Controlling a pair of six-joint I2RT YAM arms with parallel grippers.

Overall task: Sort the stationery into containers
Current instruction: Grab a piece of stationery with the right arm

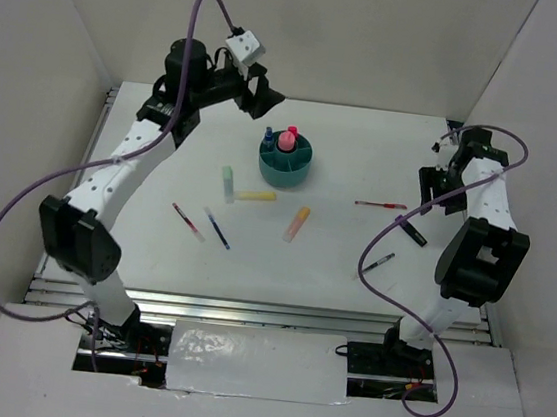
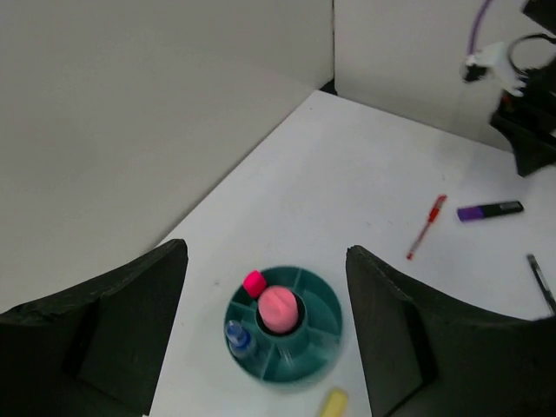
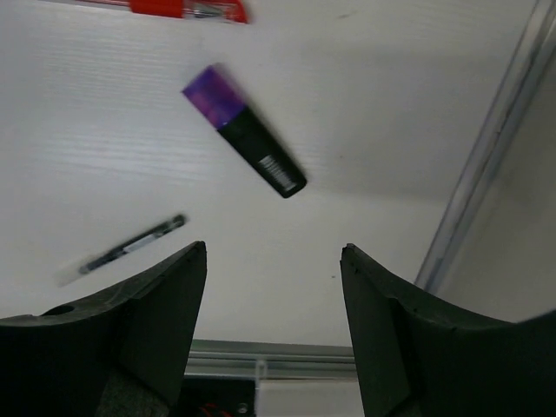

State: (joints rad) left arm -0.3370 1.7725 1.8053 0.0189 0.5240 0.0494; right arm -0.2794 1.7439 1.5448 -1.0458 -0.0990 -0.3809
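Partly done: the teal organizer [image 1: 285, 164], upper centre of the overhead view, holds a pink marker [image 2: 280, 309] and a blue-capped bottle [image 2: 236, 334]. Eight pens and markers lie loose on the table [image 1: 332, 265]. The left gripper [image 2: 265, 252] hangs wide and empty above the organizer. The right gripper [image 3: 271, 256], wide and empty, hovers with a purple-capped marker [image 3: 248, 148] just ahead, upper middle of its view.

No legible text anywhere

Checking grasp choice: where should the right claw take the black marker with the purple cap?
Come from straight above and grip the black marker with the purple cap at mid-barrel. It lies flat and diagonal on the white table, so the open right claw probably needs turning to close across its narrow width.
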